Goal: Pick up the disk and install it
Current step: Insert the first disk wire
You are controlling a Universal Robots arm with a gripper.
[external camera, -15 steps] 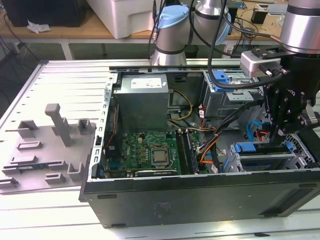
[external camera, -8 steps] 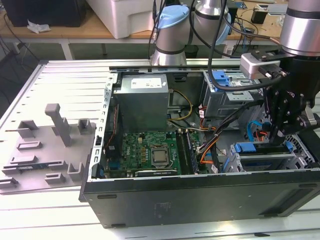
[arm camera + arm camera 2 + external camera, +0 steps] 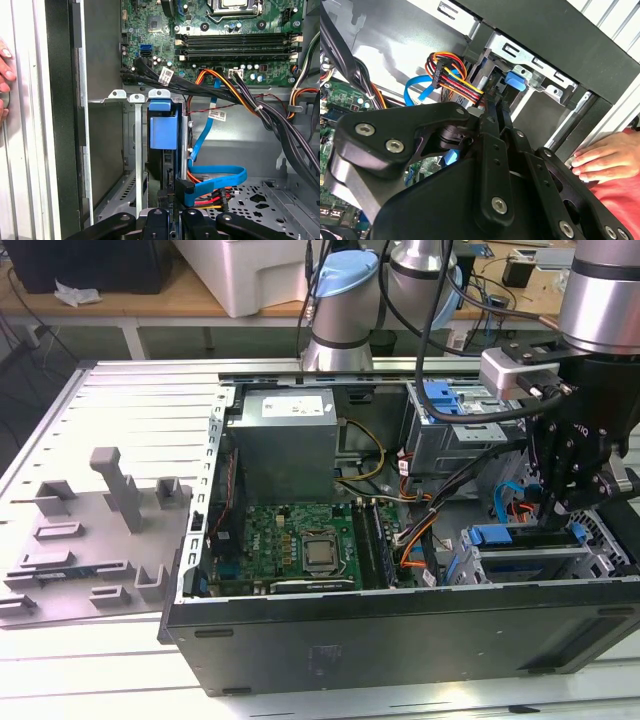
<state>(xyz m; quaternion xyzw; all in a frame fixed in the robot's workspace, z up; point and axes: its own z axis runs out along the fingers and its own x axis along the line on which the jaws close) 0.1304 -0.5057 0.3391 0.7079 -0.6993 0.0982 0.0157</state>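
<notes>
The disk (image 3: pixel 492 537) stands on edge in a slot of the lower metal drive cage (image 3: pixel 545 568), at the exterior view's right inside the open computer case. It appears edge-on as a blue strip (image 3: pixel 164 125) in the first wrist view, and its blue tab (image 3: pixel 515 81) pokes past the fingers in the second wrist view. My gripper (image 3: pixel 577 512) reaches down onto the disk's end. Its two slim black fingers (image 3: pixel 493 115) are drawn close together around that end (image 3: pixel 172 214). The disk's label face is hidden.
A person's hand (image 3: pixel 600 155) is at the slatted table top beyond the case wall. Blue data cable (image 3: pixel 220 175) and orange-red power leads (image 3: pixel 455 75) lie right next to the slot. A second cage with a blue bracket (image 3: pixel 445 398) stands behind. A grey fixture tray (image 3: pixel 90 540) sits left of the case.
</notes>
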